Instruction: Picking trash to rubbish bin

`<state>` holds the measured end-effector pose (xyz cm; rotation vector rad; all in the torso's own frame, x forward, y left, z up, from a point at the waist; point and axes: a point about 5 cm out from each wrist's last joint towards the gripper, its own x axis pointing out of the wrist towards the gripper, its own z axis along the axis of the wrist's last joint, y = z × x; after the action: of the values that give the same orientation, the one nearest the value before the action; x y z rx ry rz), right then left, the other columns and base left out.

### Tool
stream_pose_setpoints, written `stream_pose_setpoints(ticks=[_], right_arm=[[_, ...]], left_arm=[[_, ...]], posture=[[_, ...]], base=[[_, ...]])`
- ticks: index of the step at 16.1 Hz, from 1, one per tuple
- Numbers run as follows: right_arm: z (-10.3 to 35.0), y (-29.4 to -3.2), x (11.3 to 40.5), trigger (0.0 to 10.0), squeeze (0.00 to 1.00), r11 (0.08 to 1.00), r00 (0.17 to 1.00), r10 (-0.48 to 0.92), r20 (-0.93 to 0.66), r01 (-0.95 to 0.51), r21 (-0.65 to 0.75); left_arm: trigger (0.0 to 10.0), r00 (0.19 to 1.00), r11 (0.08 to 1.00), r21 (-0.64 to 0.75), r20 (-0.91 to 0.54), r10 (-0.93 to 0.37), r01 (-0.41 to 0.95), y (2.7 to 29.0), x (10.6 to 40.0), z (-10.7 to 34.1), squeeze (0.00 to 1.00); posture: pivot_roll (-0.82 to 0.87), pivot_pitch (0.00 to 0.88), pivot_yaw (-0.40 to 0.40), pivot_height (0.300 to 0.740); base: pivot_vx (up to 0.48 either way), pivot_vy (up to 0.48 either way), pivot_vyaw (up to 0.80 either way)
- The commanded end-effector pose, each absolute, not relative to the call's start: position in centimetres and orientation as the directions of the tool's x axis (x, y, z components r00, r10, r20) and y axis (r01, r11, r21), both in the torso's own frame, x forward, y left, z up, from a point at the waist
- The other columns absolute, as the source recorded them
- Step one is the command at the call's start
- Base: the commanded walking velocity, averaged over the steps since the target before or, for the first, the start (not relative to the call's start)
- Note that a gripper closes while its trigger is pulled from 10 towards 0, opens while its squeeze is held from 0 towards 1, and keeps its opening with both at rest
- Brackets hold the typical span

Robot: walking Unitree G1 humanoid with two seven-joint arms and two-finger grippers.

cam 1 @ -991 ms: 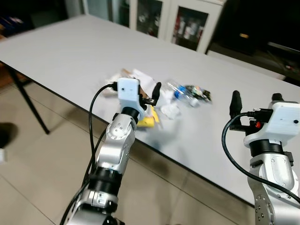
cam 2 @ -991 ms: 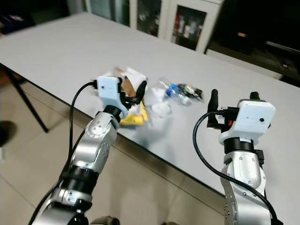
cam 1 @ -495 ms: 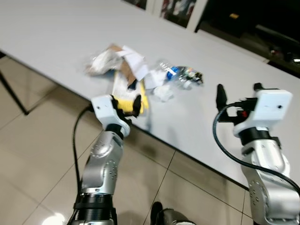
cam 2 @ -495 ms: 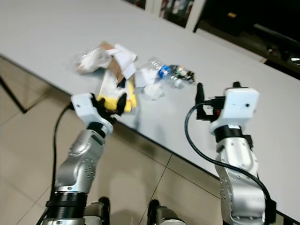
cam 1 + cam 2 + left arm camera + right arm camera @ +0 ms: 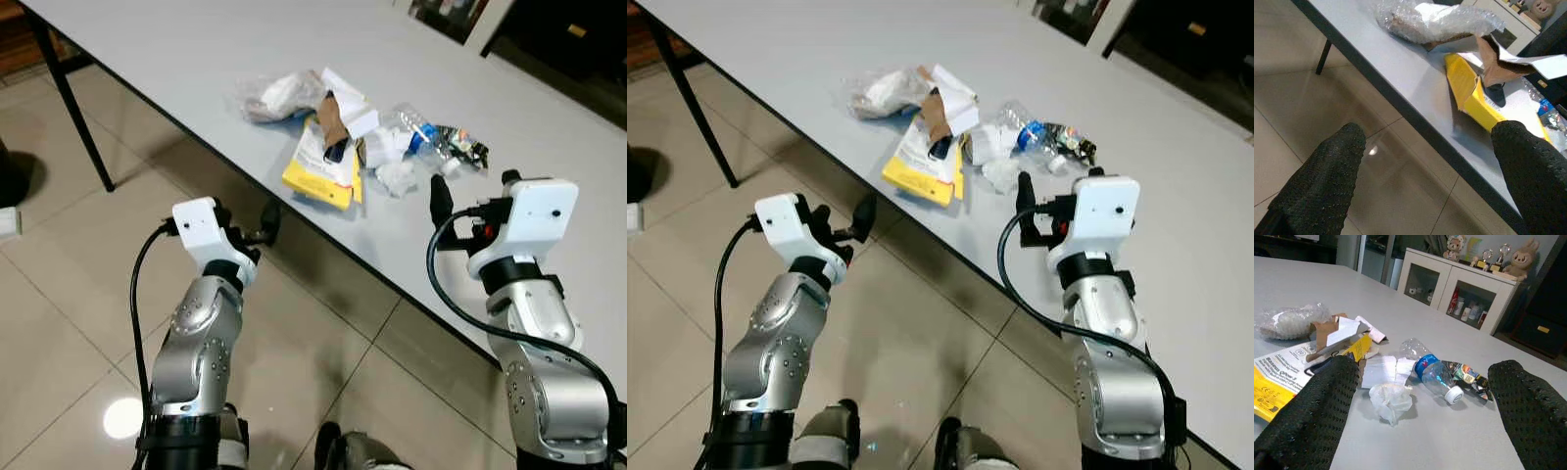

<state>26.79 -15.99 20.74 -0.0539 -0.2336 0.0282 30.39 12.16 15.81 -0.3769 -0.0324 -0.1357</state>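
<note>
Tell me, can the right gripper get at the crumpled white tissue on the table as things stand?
Probably yes. The right gripper is open over the table, and the crumpled white tissue lies just ahead between its fingers with nothing lying in between. The plastic bottle sits close behind it.

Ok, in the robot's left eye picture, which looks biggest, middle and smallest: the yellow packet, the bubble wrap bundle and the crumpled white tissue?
1. Yellow packet, the biggest.
2. Bubble wrap bundle, a bit smaller, though it lies farther from the camera, so this gap is unsure.
3. Crumpled white tissue, clearly the smallest.
</note>
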Motion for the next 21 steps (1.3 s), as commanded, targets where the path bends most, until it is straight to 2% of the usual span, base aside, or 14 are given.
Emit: stream_pose_setpoints(ticks=[1,7,12,21], right_arm=[[20.6,-16.8,26.6,10.0,0.0,0.998,0.972,0.007,0.233,0.006,-0.057],[20.6,-16.8,26.4,10.0,0.0,0.998,0.972,0.006,0.235,0.008,-0.057],[20.8,-16.6,26.0,10.0,0.0,0.999,0.971,-0.004,0.239,0.016,-0.05],[21.0,-17.2,25.3,10.0,0.0,0.996,0.966,-0.061,0.253,0.076,-0.049]], left_arm=[[10.0,0.985,0.913,-0.37,0.065,-0.159,0.172,11.3,30.2,16.3,0.0],[10.0,0.982,0.917,-0.359,0.002,-0.186,0.175,10.9,30.3,14.9,0.0],[10.0,0.977,0.91,-0.369,-0.016,-0.211,0.19,10.7,31.4,14.0,0.0],[10.0,0.959,0.863,-0.423,0.057,-0.277,0.275,8.9,34.1,15.2,0.0]], posture=[[0.21,0.22,-0.191,0.74],[0.2,0.22,-0.19,0.74],[0.17,0.234,-0.181,0.74],[0.12,0.21,-0.144,0.74]], base=[[0.0,0.0,0.0],[0.0,0.0,0.0],[0.0,0.0,0.0],[0.0,0.0,0.0]])
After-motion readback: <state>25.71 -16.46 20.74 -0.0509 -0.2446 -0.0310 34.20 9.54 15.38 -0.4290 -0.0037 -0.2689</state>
